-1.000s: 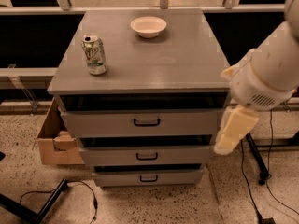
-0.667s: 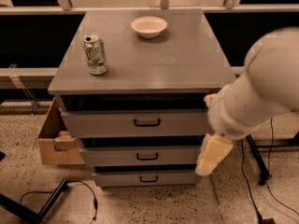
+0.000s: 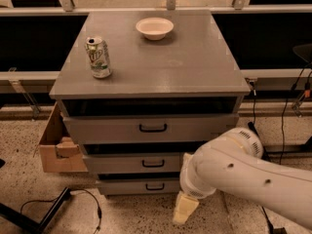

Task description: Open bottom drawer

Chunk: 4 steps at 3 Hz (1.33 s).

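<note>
The grey cabinet point(image 3: 151, 72) has three drawers. The bottom drawer point(image 3: 131, 186) is the lowest, with a shallow grey front and a small black bar handle point(image 3: 154, 186); it looks shut or nearly so. My white arm point(image 3: 243, 172) comes in from the lower right. The gripper point(image 3: 185, 209) is cream-coloured and hangs low, in front of and slightly below the right end of the bottom drawer's front, near the floor. It is apart from the handle.
A green soda can point(image 3: 98, 57) and a white bowl point(image 3: 154, 28) stand on the cabinet top. A cardboard box point(image 3: 56, 147) sits against the cabinet's left side. Cables point(image 3: 83, 199) lie on the speckled floor at lower left, and more hang at right point(image 3: 287, 111).
My arm has swung down and to the left, bringing the gripper from beside the middle drawer to floor level by the bottom drawer. The drawers have not moved.
</note>
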{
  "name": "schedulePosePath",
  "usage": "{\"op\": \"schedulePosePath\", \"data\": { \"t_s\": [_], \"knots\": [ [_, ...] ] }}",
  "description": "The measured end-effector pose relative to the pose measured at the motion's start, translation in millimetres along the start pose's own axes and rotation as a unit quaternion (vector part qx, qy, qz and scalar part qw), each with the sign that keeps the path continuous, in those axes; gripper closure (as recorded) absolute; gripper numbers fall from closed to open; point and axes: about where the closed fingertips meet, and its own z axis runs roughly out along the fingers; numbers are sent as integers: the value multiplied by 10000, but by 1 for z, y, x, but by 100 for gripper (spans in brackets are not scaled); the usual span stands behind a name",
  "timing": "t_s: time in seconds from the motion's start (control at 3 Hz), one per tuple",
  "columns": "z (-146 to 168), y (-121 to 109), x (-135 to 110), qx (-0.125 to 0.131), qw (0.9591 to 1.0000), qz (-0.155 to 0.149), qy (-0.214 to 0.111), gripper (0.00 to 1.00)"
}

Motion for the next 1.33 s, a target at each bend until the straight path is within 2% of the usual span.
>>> {"op": "schedulePosePath", "data": {
  "t_s": [0.33,0.67,1.0,1.33],
  "knots": [
    [61,2,-5,-136,9995,268,-132,0],
    [62,1,-7,-123,9991,374,-151,0],
    [86,-9,-8,-155,9996,132,-172,0],
    [166,-10,4,-447,9987,-226,-31,0]
  ]
}}
